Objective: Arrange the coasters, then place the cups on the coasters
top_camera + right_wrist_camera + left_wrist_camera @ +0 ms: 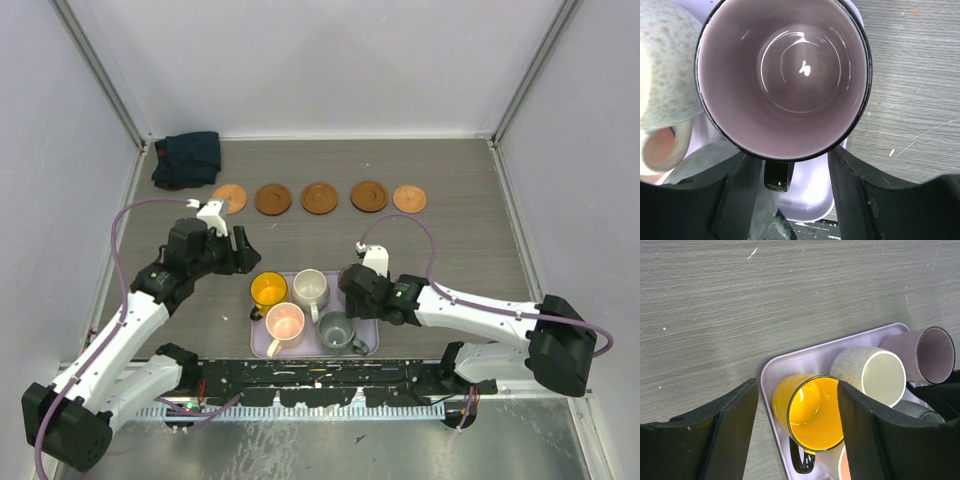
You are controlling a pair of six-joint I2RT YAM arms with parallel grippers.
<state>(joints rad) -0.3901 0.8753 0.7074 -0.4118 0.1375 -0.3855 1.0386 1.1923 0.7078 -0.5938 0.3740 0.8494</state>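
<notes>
Grey wood-grain table (460,200) fills the walled cell, and both arms reach out over it from the near edge.

The left gripper (796,390) hangs above the table just off the tray's far left corner. Its jaws are wide apart with nothing between them. Its wrist view looks past the fingers (725,425) down onto the yellow mug.

The right gripper (788,160) is low over the tray's far right corner, right at the purple mug. Its jaws are apart, one on each side of that mug's dark handle, with a gap showing on both sides.

A lilac tray (800,360) lies between the arms near the front edge and holds all five mugs. A dark cloth (187,158) is bunched in the far left corner of the table.

The yellow mug (268,290) stands far left in the tray. The white mug (311,289) is just beside it, and the purple mug (785,75) stands upright at the far right. The pink mug (284,322) sits near left and the grey-green mug (337,330) near right.

Five coasters lie in a spaced row along the far side of the table, all bare and well apart from the tray. From the left they are a tan coaster (229,198), then three brown coasters (273,198) (320,197) (369,196), then a second tan one (409,198).
</notes>
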